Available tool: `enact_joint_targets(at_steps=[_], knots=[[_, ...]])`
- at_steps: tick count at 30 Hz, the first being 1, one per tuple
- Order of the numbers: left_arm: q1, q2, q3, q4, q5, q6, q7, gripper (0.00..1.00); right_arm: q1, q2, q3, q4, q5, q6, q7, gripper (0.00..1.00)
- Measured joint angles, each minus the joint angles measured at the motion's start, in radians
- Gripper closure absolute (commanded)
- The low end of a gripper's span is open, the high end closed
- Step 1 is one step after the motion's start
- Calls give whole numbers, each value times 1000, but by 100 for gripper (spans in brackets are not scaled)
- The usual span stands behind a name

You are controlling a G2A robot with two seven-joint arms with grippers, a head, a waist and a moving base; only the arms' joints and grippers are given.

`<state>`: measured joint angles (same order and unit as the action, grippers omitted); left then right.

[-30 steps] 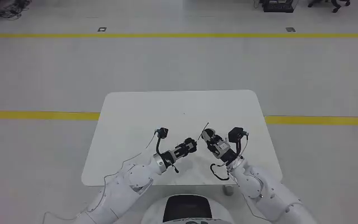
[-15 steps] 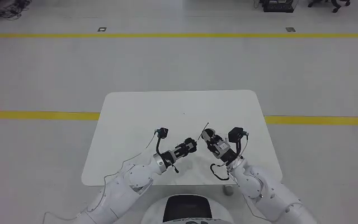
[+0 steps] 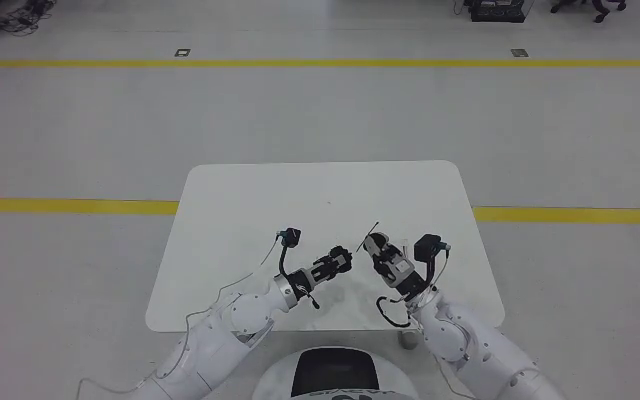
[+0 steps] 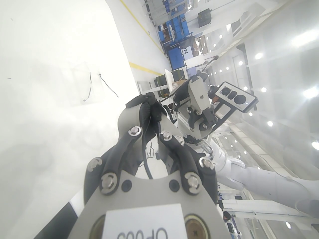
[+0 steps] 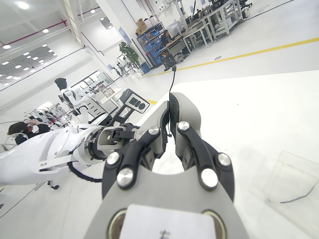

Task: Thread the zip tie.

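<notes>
One zip tie (image 5: 172, 83), a thin black strap with a small head at its free end, sticks up from the right tool (image 5: 170, 110), which is clamped on it above the middle of the desk. Left tool (image 4: 149, 105) is over the same area, closed on a black strand (image 4: 144, 150); can't tell if it's the same tie. Looks like pre-insertion alignment. Next move needs the tip lined up with the head slot, slowly. Spare ties (image 4: 109, 89) lie flat on the desk.
</notes>
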<state>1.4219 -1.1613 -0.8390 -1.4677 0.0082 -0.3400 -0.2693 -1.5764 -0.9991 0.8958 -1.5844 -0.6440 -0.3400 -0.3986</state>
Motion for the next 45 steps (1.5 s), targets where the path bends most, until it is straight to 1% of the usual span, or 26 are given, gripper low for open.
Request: enact_joint_targets(at_steps=[11, 17, 23, 30, 45], knots=[[0, 0, 0, 0, 0, 0, 0, 100, 41, 13, -72, 41, 27, 0, -77, 100], [3, -1, 0, 4, -40, 0, -6, 100, 54, 23, -105, 49, 26, 0, -124, 100], [8, 0, -10, -1, -87, 0, -31, 100, 61, 33, -125, 51, 27, 0, -152, 100], [10, 2, -18, -5, -104, 0, -57, 100, 71, 43, -143, 48, 31, 0, -171, 100], [10, 2, -18, -5, -104, 0, -58, 100, 94, 55, -181, 55, 45, 0, -192, 100]])
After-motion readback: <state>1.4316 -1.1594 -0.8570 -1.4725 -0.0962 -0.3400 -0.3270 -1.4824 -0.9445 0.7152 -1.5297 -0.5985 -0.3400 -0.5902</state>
